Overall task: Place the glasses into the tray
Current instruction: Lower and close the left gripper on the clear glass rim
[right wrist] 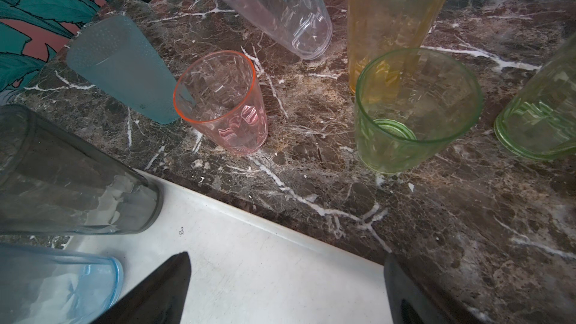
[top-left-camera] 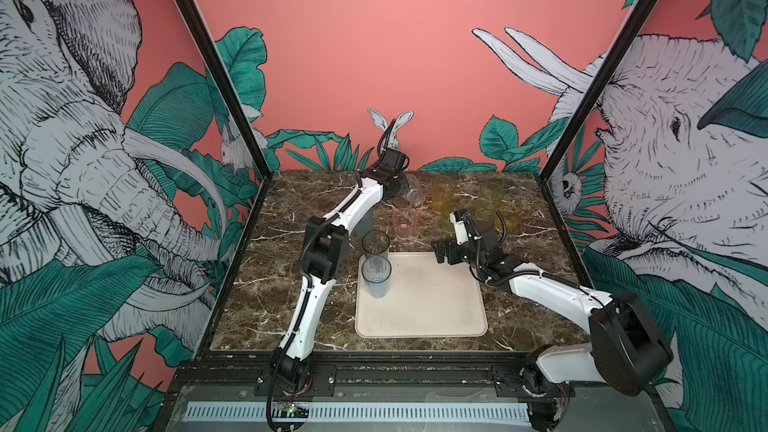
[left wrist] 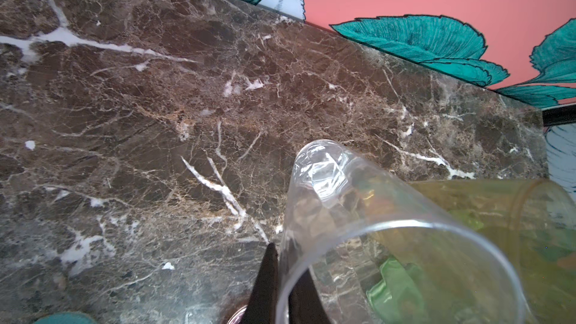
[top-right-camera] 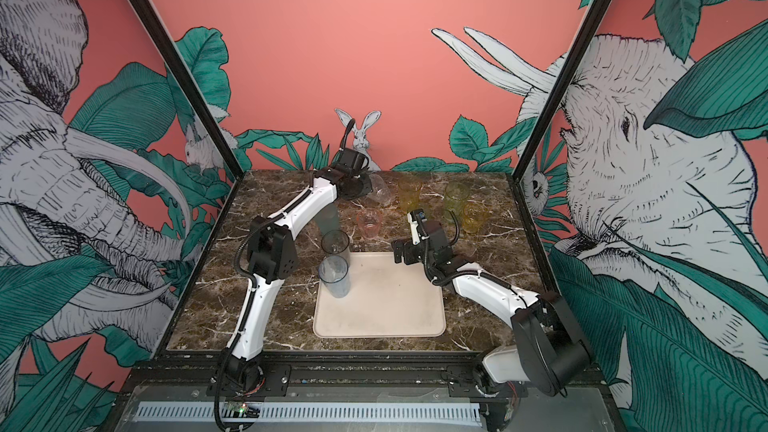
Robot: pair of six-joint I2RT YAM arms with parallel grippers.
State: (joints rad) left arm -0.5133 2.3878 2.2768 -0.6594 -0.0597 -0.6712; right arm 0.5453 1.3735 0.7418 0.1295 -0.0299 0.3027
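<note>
Left gripper [left wrist: 285,278] pinched on the wall of the tilted clear tumbler [left wrist: 358,213], 1 finger inside, near the far edge of the table [top-left-camera: 291,305]. Right gripper [right wrist: 286,275] spread wide, empty, above the tray [top-left-camera: 419,305]. Blue tumbler [top-left-camera: 376,280] stands on the tray; grey tumbler [top-left-camera: 375,245] apparently on its corner.

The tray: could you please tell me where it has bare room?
Bare: the tray across its middle, near edge and right side, right of the blue glass. Crowded: its far-left corner, at the grey glass; green and amber glasses beyond its far-right corner.
</note>
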